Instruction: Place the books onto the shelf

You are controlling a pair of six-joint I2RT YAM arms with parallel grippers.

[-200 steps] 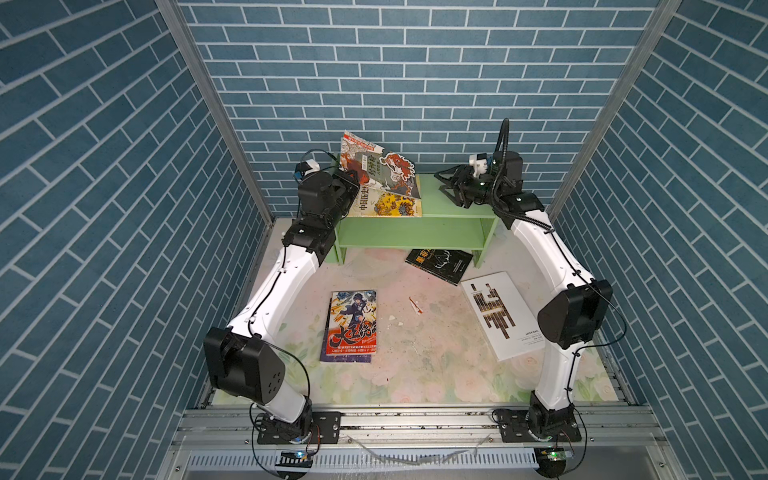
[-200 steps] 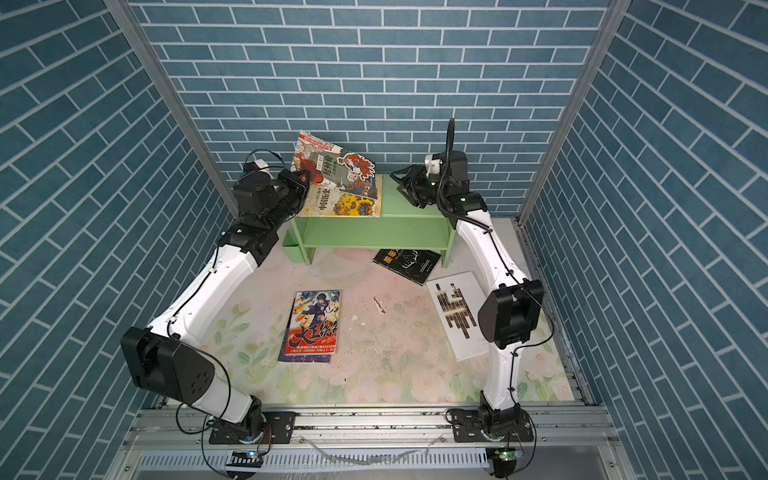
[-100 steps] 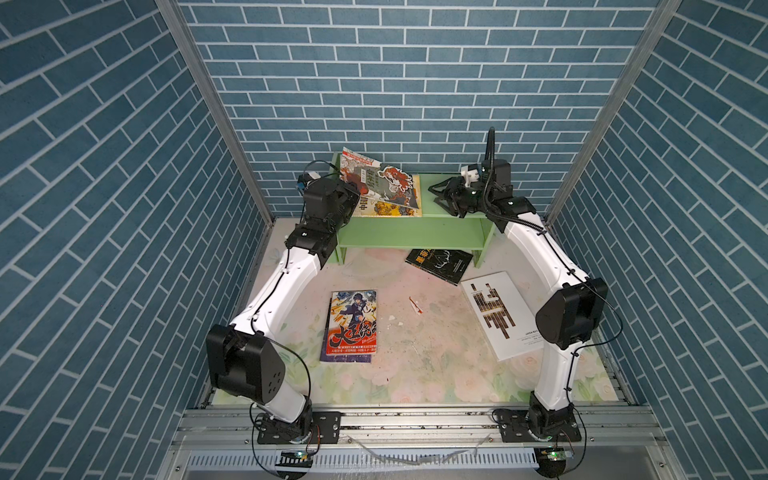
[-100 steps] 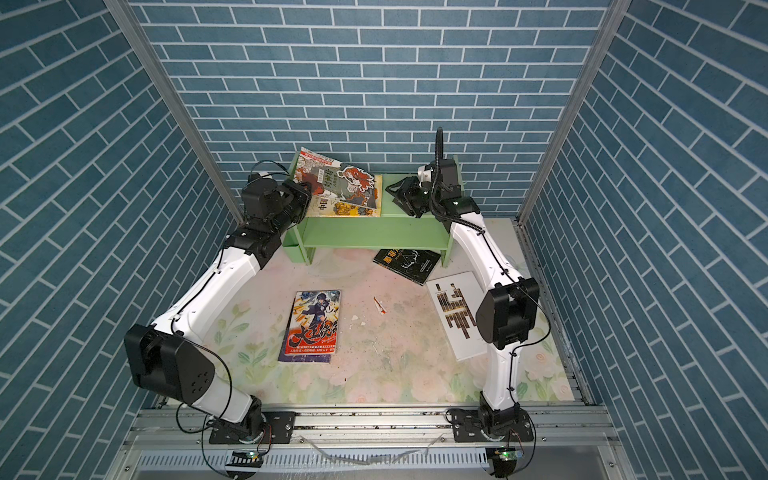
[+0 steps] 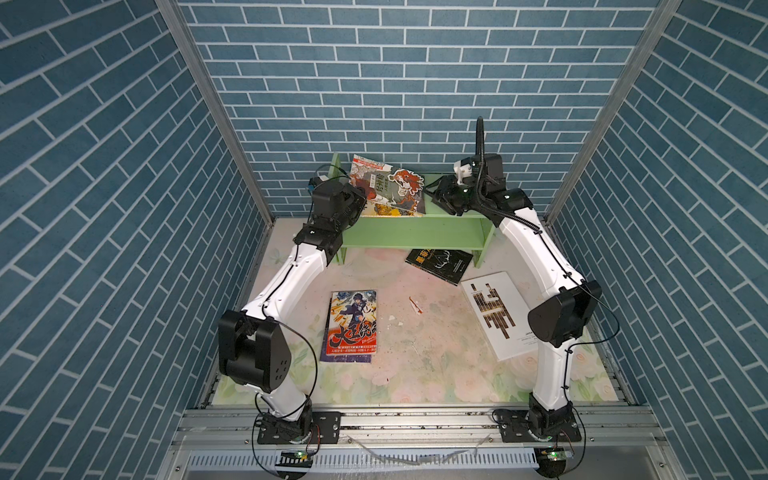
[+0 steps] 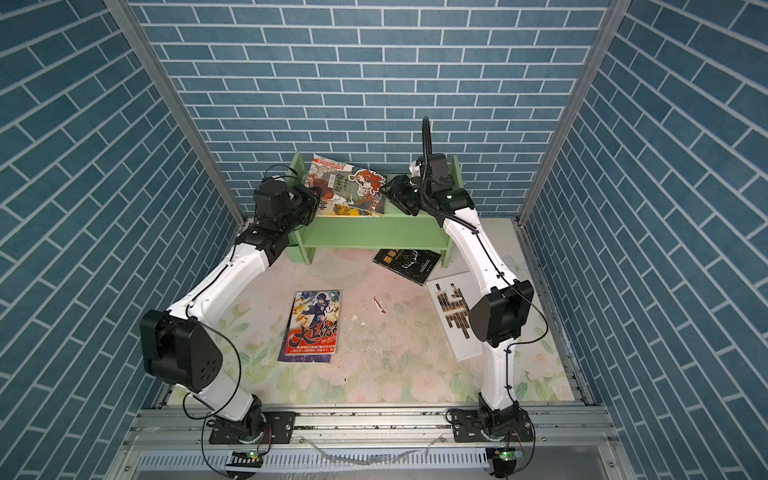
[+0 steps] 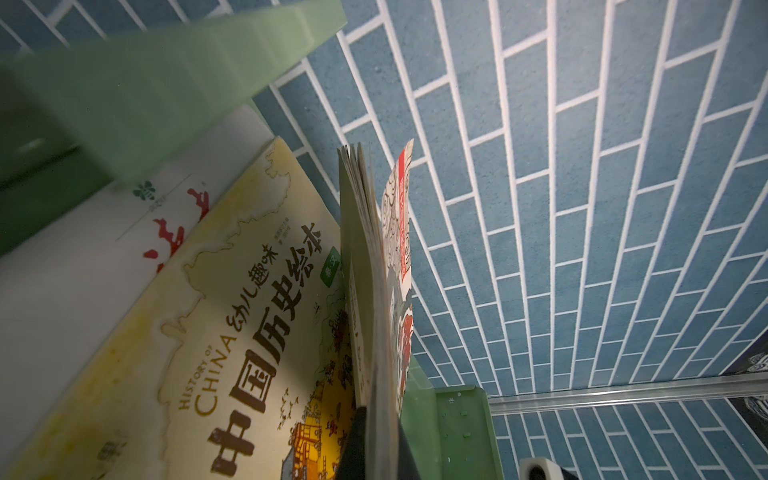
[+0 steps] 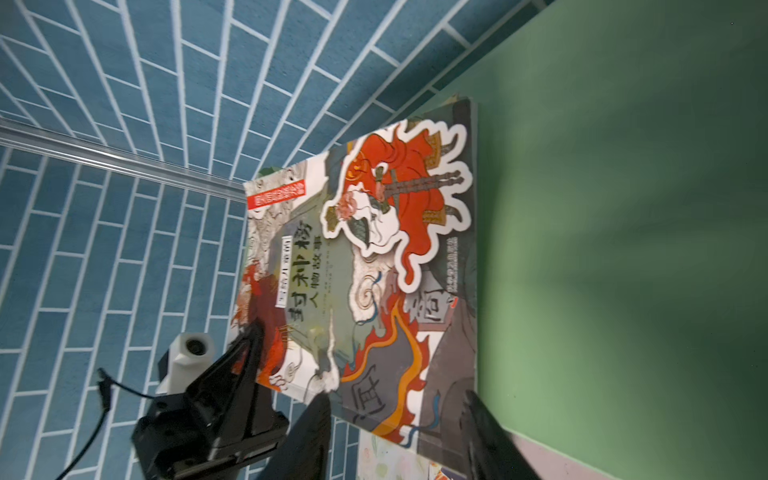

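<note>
- My left gripper (image 5: 362,195) is clamped on the left edge of the thin grey-green paperback with a red-robed figure on its cover (image 5: 390,187). The left wrist view shows its pages pinched between the two dark fingers (image 7: 356,436).
- That book stands tilted on the top tier of the small light-green wooden shelf (image 5: 415,239). It leans over a yellow map-covered paperback (image 7: 232,332) and a white paperback with red marks (image 7: 83,266), which rest towards the left side panel.
- My right gripper (image 5: 431,194) has its jaws partly apart, just beside the book's right edge. In the right wrist view the fingers sit either side of the cover's corner. I cannot tell whether they touch it.
- The step in hand looks like seating this book against its neighbours.
- I would use the right gripper as a flat pusher on the cover, nudging it towards the left panel.
- Meanwhile the left arm should lower the bottom edge onto the board.
- The book is thin and its pages fan loosely, so I would push near the spine, slowly.
- I would let go with the left only once the book leans on the yellow one. Released sooner, it may slide flat or tip off the tier.
- Four books lie on the floral mat (image 5: 415,365): a black paperback with gold characters (image 5: 440,262), a white paperback with dark bars (image 5: 494,316) and a blue-and-red manga paperback (image 5: 353,324) on top of a purple-blue one.
</note>
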